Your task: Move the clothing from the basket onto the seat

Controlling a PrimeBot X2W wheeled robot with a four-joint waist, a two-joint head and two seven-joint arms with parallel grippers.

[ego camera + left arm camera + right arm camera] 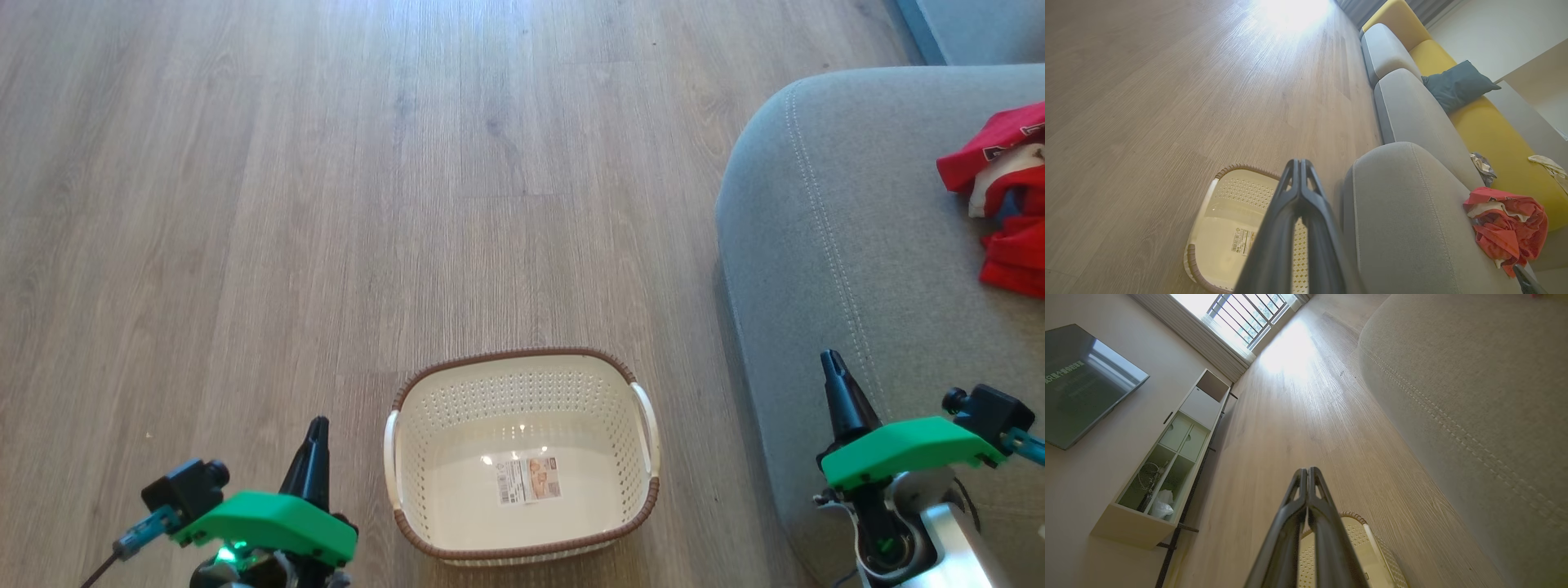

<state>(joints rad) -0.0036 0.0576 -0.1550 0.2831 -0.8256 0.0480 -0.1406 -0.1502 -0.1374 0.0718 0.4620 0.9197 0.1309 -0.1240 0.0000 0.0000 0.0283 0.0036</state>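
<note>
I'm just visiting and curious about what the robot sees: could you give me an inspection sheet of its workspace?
Surface: wooden floor, pale planks.
Job's things: basket stands on the floor beside the seat, holding just its paper label; red clothing heaped on the seat.
Clutter: dark teal cushion and two crumpled cloths farther along the sofa.
Grippers: left gripper shut, left of the basket; right gripper shut, over the seat; neither holds anything.
Cables: thin dark lead at the left wrist.
Surroundings: wall television, open shelf cabinet, barred window.
</note>
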